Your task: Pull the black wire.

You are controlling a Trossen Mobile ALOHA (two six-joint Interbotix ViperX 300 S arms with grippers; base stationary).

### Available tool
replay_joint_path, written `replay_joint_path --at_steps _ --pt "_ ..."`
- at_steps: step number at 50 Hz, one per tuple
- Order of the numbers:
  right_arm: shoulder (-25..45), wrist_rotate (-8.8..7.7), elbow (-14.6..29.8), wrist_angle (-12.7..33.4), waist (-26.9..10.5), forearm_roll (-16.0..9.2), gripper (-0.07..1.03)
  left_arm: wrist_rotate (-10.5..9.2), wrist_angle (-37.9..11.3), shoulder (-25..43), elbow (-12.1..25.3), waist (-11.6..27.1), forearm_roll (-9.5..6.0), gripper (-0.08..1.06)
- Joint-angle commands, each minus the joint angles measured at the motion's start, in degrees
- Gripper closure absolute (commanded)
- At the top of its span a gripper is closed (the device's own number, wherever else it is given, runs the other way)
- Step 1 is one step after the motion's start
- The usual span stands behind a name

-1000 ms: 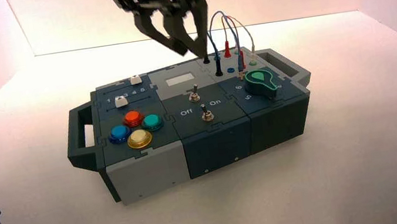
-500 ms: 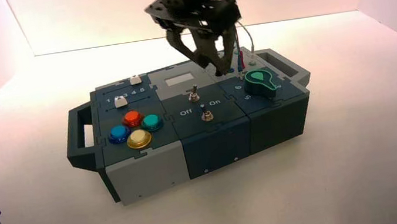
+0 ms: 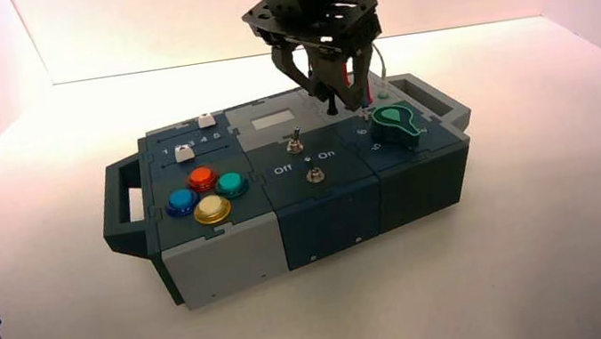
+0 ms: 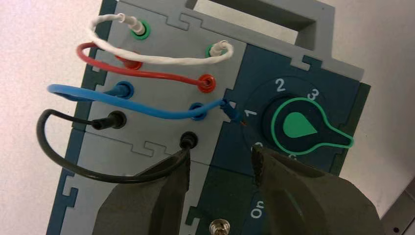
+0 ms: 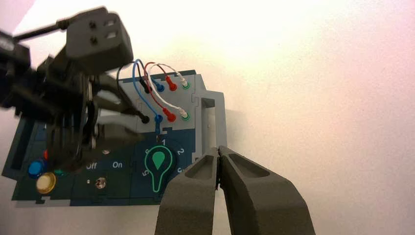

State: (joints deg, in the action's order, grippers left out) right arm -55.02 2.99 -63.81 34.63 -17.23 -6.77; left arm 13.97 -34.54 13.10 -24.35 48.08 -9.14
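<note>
Presently, the left gripper [image 3: 339, 102] hangs over the pale grey panel at the far right part of the box [image 3: 225, 257], its two fingers spread wide with nothing between them. The right gripper [image 5: 219, 151] is parked high to the right of the box, its fingers together and empty.

The black wire [image 4: 105, 177] stands up from that panel in a narrow arch, both ends in their sockets. The near black plug [image 4: 188, 141] lies just outside the gap, beside the tip of one finger; the wire passes across that finger in the left wrist view, and whether they touch cannot be told. The blue wire [image 4: 142, 111] runs next to it, one blue plug [image 4: 232, 111] out of its socket and leaning towards the knob [image 4: 299, 126]; the red wire [image 4: 147, 74] and the white wire [image 4: 161, 60] come beyond.

The wire should prove light and springy, soft enough to bend aside when nudged, while the plugs look stiff, smooth and perhaps slippery. The sound place to take hold is the near plug's body, low down by the socket, with a straight upward pull; tugging on the thin loop might strain the joint. The gripper would first need to shift sideways so that its fingers straddle the plug, without catching the loose blue lead
</note>
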Motion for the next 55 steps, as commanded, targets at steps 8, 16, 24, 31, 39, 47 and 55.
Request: replay_joint_path --at_steps 8,16,24,31,39,47,55 --pt "0.09 0.00 1.76 -0.62 -0.18 -0.18 0.99 0.79 0.35 -0.70 2.02 -1.76 0.18 0.34" --pt "0.09 0.00 1.67 -0.70 -0.18 -0.18 0.99 1.14 0.26 -0.18 2.72 -1.85 0.18 0.35" --pt "0.00 0.00 1.76 -0.70 -0.18 -0.09 0.99 1.41 0.00 0.09 3.25 -1.85 0.18 0.35" --pt "-0.09 0.00 1.67 -0.79 -0.18 -0.18 0.99 1.49 -0.53 0.26 3.43 -1.85 0.18 0.35" --pt "-0.09 0.00 1.76 -0.79 -0.18 -0.09 0.99 1.49 -0.97 0.26 3.43 -1.85 0.18 0.37" --pt "-0.09 0.00 1.76 -0.79 -0.09 -0.18 0.99 1.58 -1.49 0.26 3.08 -1.85 0.18 0.37" --pt "-0.09 -0.09 1.67 -0.79 -0.18 -0.18 0.99 1.58 -1.67 0.44 2.81 -1.85 0.09 0.42"
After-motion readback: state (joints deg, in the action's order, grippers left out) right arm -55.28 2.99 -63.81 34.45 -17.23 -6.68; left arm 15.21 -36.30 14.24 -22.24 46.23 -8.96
